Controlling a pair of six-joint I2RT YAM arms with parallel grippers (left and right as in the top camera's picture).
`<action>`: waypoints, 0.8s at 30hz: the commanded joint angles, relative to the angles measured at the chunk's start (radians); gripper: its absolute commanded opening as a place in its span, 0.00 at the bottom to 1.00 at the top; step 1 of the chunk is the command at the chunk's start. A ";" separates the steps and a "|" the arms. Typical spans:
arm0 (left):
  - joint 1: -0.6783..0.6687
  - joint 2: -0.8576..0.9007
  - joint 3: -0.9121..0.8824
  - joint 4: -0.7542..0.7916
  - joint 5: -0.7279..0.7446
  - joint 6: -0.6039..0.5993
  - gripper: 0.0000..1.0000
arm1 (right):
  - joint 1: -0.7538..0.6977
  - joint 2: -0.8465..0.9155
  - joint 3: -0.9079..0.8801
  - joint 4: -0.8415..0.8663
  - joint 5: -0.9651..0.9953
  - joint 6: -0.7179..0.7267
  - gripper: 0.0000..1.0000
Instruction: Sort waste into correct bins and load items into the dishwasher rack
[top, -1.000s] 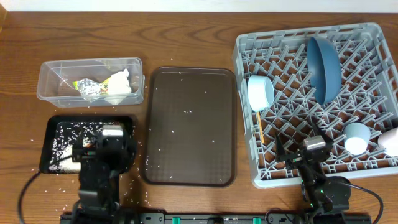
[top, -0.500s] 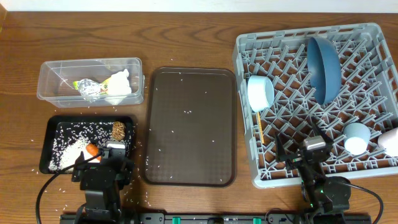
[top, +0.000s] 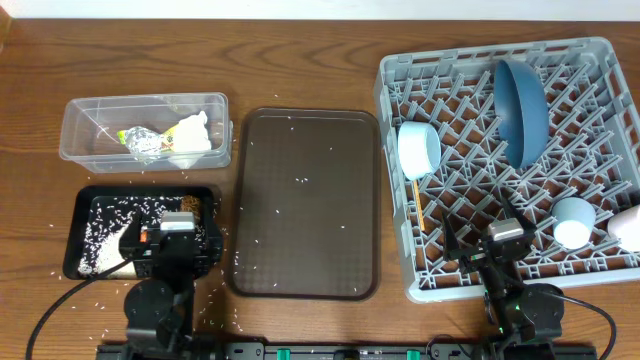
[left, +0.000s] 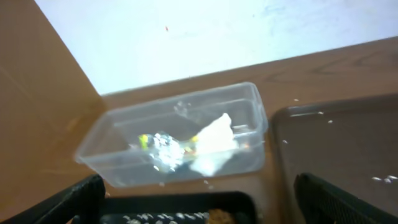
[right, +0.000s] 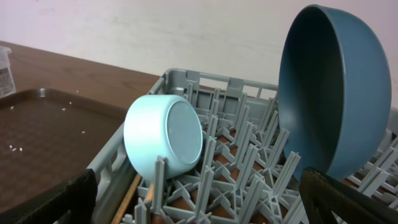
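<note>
While I watched from above, the left gripper hung over the right end of the black tray at the near-left corner of the tabletop. Its fingers were spread wide with nothing between them. That tray lay with its long side along the near edge. It held a spread of rice, and the wrist view showed a brown lump just below the fingers.

Straight beyond it, toward the far edge, sat the clear box, also lying lengthwise left to right. It held the crumpled wrappers with the white tissue touching them on the right. Both bins were on the left arm's side, well apart from the other arm.

The right gripper was also wide and empty, low at the near edge of the rack, which filled the right side of the table. Standing among the pegs were the big blue bowl on edge near the far side and the bowl tipped on its side at the left wall. The blue cup and the pink cup sat by the right wall.

I judged the sorting nearly finished. Only stray grains remained, dotted over the brown serving tray in the middle and on the wood around the black tray, nearer the left arm.
</note>
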 joint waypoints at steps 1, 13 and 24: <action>0.005 -0.058 -0.042 0.006 0.022 -0.132 0.98 | -0.014 -0.005 -0.005 0.000 -0.008 -0.007 0.99; 0.004 -0.085 -0.192 0.128 0.023 -0.197 0.98 | -0.014 -0.005 -0.005 0.000 -0.008 -0.007 0.99; 0.002 -0.085 -0.257 0.185 0.021 -0.200 0.98 | -0.014 -0.005 -0.005 0.000 -0.008 -0.007 0.99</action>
